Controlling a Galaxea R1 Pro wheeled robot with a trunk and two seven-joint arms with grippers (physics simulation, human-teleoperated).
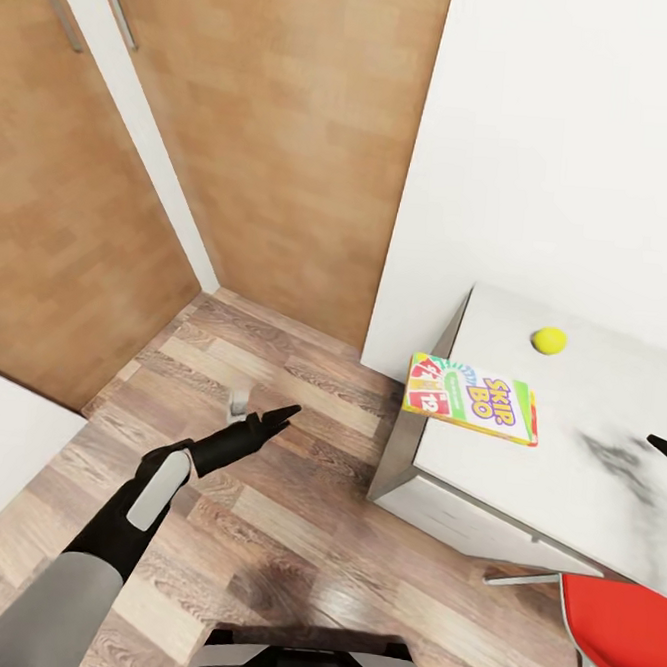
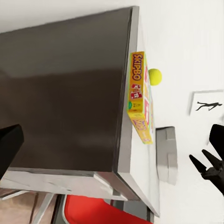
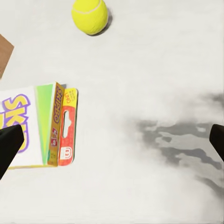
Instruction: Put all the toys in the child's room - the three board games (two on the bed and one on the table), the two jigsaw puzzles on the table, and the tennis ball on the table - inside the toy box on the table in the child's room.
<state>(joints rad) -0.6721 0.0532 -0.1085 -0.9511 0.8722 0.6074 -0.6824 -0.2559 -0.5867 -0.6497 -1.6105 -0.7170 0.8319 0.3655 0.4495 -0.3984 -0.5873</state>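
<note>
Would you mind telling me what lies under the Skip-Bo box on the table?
The Skip-Bo box rests on the white table, near its corner, one end overhanging the edge above the wooden floor. The tabletop directly beneath the box is covered, and an UNO card box shows from under its edge.

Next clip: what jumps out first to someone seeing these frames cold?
The bright Skip-Bo box lies on the white table, its corner overhanging the edge nearest the wooden wall. Beyond it, apart from it, sits the yellow tennis ball. A red chair stands at the table's near side.
</note>
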